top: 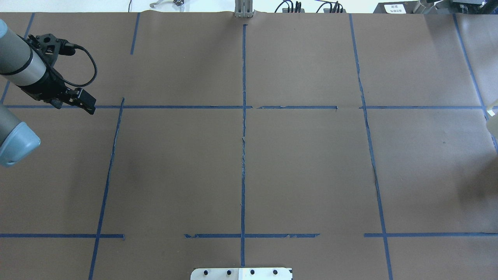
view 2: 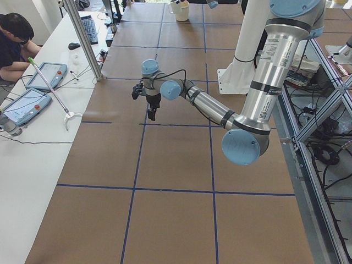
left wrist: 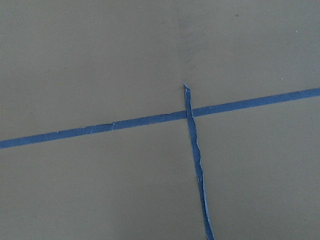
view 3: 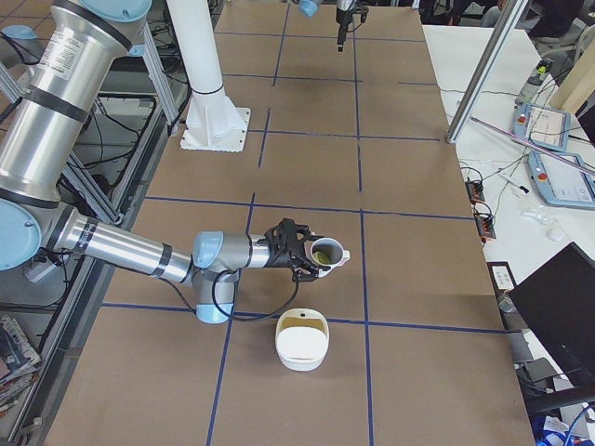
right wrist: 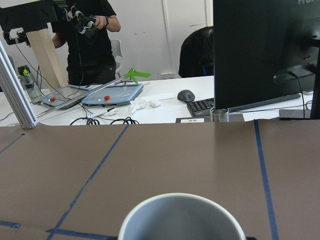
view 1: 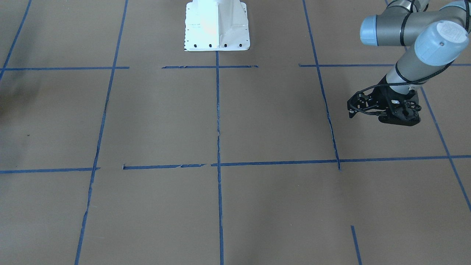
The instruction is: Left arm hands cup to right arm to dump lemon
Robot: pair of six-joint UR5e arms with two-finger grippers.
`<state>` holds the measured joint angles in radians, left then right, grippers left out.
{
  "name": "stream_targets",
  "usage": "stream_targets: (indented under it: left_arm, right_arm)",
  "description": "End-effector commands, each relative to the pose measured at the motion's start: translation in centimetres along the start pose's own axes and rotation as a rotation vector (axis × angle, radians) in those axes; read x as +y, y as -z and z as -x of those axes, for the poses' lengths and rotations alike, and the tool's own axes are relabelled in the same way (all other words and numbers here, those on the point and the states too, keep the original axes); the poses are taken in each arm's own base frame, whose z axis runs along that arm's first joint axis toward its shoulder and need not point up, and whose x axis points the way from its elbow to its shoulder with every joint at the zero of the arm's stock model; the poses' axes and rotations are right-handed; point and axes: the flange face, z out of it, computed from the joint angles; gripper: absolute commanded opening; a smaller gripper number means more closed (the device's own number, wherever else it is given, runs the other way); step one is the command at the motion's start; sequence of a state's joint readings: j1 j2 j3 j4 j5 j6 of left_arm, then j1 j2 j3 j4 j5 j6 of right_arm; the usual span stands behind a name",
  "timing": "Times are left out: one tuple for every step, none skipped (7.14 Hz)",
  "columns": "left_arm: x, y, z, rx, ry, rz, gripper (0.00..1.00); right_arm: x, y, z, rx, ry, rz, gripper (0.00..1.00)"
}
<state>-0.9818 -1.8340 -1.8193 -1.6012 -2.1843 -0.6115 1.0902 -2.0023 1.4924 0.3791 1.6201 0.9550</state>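
The big flat table (top: 311, 175) is covered in plain brown paper. Thin blue tape lines (top: 244, 155) cut it into squares, and the tape is ragged in spots. A white metal robot base (view 1: 217, 25) stands at 12 o'clock in the front view. Past the table's far edge, the right wrist view shows a white desk with a big black screen (right wrist: 265, 50), a black keyboard (right wrist: 202, 106) and a dark mouse (right wrist: 186, 95). A person in a black shirt (right wrist: 90, 40) stands at about 10 o'clock there.

The right arm (view 3: 112, 246) is a shiny grey tube with light blue caps. It reaches low over the table from 9 o'clock in the right side view. The left arm (view 1: 423, 55) looks the same and comes in at 2 o'clock in the front view.

A round white bowl (view 3: 302, 358) sits on the paper, just at 6 o'clock from the small cream-white cup (view 3: 330, 253). The cup is up off the table at the tip of the black right claw (view 3: 311, 253), with its mouth up. The yellow-green lemon (view 3: 322, 256) lies inside it.

The black left claw (top: 83, 102) hangs over bare paper at 10 o'clock in the overhead view, with nothing on it.

The fingers of the right claw are spread around the cup. The left claw is too small and dark to see if its fingers are spread or pinched — I cannot tell. In the right wrist view only the cup's round rim and grey inside show at 6 o'clock, cut off at the bottom edge, so the lemon is hidden there.
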Motion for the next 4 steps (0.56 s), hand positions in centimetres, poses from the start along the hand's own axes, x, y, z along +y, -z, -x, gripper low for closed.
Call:
stream_targets:
  left_arm:
    - [0.0,0.0,0.0,0.001,0.0,-0.001,1.0]
    - [0.0,0.1,-0.1,0.001,-0.001,-0.002,1.0]
    - [0.1,0.3,-0.2,0.003,-0.004,-0.005,1.0]
    - [0.1,0.4,-0.3,0.004,-0.004,-0.006,1.0]
  right_arm:
    - [2.7,4.4,-5.4,-0.046,-0.265,-0.033,0.01]
    - [3.4,4.5,-6.3,-0.077,-0.41,-0.044,0.01]
    - [3.6,4.9,-6.5,-0.107,-0.542,-0.048,0.01]
    - [3.5,5.0,-6.5,-0.127,-0.663,-0.05,0.01]
